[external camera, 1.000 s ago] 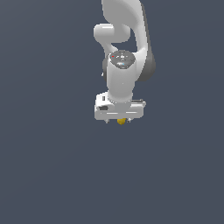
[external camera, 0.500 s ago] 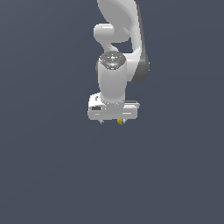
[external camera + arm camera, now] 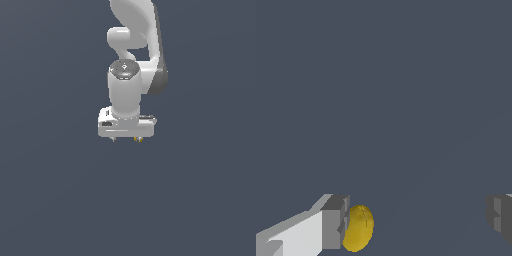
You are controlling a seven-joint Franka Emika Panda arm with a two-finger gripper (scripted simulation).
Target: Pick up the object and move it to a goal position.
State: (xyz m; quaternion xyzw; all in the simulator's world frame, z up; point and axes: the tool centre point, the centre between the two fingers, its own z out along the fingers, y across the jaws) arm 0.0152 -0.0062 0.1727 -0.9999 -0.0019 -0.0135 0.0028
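Wrist view shows you the pincer (image 3: 418, 222) spread wide, holding nothing; the yellow object (image 3: 358, 228) sits just beside one finger (image 3: 335, 222), well apart from the other, above the grey surface (image 3: 386, 90).

Bare simulated workspace

You are looking at a rendered scene, not a real room: a flat, uniform slate-grey ground (image 3: 50, 200) fills both views, and the white arm (image 3: 131, 75) has smooth, textureless shading with no furniture or walls.
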